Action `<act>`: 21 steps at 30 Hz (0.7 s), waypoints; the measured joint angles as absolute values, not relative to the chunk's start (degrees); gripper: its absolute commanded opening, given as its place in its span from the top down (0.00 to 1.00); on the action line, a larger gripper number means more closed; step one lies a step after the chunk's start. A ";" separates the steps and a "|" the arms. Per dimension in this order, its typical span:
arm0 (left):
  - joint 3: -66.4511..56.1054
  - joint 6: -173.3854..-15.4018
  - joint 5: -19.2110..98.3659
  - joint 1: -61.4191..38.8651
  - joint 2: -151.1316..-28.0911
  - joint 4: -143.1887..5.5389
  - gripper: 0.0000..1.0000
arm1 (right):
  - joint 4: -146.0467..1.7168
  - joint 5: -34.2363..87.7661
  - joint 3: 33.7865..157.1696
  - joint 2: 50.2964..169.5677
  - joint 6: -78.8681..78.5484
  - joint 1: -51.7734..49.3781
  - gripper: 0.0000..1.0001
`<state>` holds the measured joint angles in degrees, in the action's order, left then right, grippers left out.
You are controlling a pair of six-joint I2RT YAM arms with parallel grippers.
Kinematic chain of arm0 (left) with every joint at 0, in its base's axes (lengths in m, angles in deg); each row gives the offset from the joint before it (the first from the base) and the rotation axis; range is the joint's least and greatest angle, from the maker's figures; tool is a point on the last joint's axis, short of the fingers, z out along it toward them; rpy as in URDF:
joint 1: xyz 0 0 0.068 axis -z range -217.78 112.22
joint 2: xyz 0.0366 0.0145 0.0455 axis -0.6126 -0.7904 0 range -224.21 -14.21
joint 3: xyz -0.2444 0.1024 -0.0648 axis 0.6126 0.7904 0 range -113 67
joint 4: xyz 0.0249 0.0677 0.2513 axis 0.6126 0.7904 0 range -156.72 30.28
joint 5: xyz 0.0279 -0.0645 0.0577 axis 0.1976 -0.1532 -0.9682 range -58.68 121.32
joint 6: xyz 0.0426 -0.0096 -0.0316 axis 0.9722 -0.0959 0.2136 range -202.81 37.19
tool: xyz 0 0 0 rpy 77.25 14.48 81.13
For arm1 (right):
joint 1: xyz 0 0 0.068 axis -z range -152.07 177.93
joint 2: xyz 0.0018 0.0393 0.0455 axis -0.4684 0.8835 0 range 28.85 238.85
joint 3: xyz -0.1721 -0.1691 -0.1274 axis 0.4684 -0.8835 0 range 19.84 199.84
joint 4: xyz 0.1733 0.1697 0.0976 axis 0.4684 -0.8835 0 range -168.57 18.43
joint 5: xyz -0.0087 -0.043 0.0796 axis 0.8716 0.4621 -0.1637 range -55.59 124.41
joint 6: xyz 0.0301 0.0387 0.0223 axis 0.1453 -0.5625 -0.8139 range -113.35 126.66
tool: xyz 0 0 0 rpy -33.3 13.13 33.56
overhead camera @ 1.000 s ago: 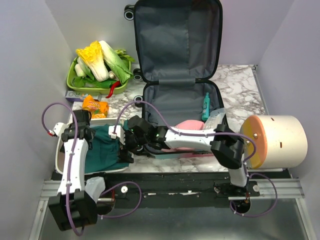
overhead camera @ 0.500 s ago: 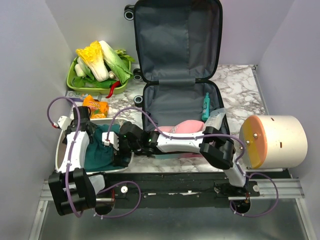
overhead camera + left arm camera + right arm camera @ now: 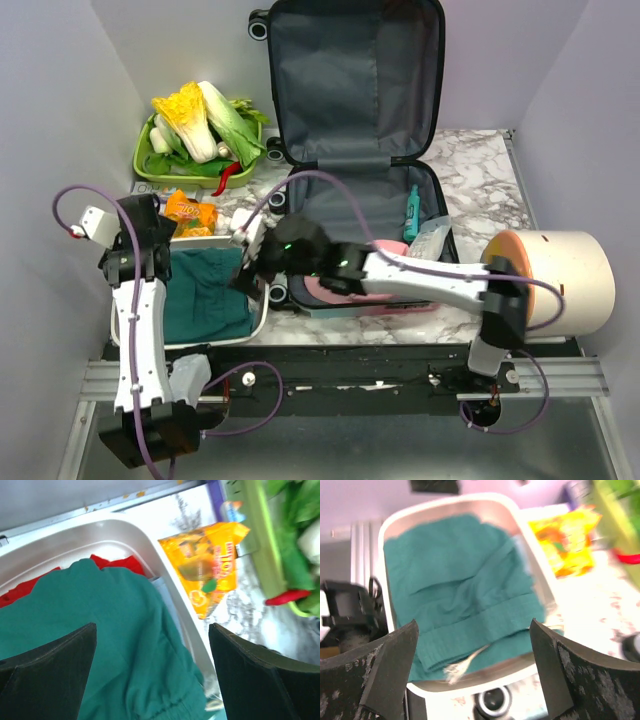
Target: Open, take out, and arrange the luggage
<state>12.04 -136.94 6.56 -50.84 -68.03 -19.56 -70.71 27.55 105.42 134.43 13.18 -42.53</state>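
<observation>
Left wrist view: your left gripper hangs open and empty over the teal garment in the basin.

Your left gripper [image 3: 152, 630] has its jaws spread wide above the teal garment [image 3: 100, 640], gripping nothing. Your right gripper [image 3: 473, 627] is parted just as wide over the same cloth. The garment fills the white basin [image 3: 167, 580], and a red cloth [image 3: 117, 562] peeks out at its 12 o'clock edge. An orange snack packet [image 3: 212, 565] lies just outside the basin at 2 o'clock. From above, the luggage [image 3: 355, 110] lies open at 12 o'clock with its lid leaning on the back wall. A pink item [image 3: 390, 248] and a teal bottle [image 3: 411, 205] sit in its lower half.
</observation>
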 measured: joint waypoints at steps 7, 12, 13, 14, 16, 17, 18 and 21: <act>4.39 -132.29 12.95 -50.25 -64.77 -15.85 0.01 | -66.90 28.80 91.63 111.07 8.39 -28.56 0.00; 3.69 -128.94 16.22 -34.14 -68.05 -17.93 0.01 | -69.66 31.38 80.35 104.05 6.84 -15.18 0.00; 3.19 -128.37 16.27 -28.32 -69.97 -19.19 0.01 | -71.06 31.58 78.78 103.57 5.75 -12.45 0.00; 2.64 -127.48 16.53 -22.75 -71.98 -20.77 0.01 | -72.63 31.68 77.49 103.18 4.76 -9.74 0.00; 1.63 -124.59 17.12 -11.25 -76.62 -24.92 0.01 | -75.93 32.95 75.37 102.00 2.71 -4.47 0.00; 1.09 -122.87 17.95 -7.49 -78.34 -26.47 0.01 | -77.26 33.74 74.87 101.41 2.03 -3.01 0.00; 0.61 -121.31 18.52 -4.65 -79.92 -27.76 0.01 | -78.79 34.59 74.56 100.55 1.40 -1.96 0.00; -3.28 -116.07 19.00 6.21 -86.96 -30.89 0.01 | -82.68 38.44 74.50 97.58 -1.42 -0.12 0.00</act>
<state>-3.28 -116.07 19.00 6.21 -86.96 -30.89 -82.68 38.44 74.50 97.58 -1.42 -0.12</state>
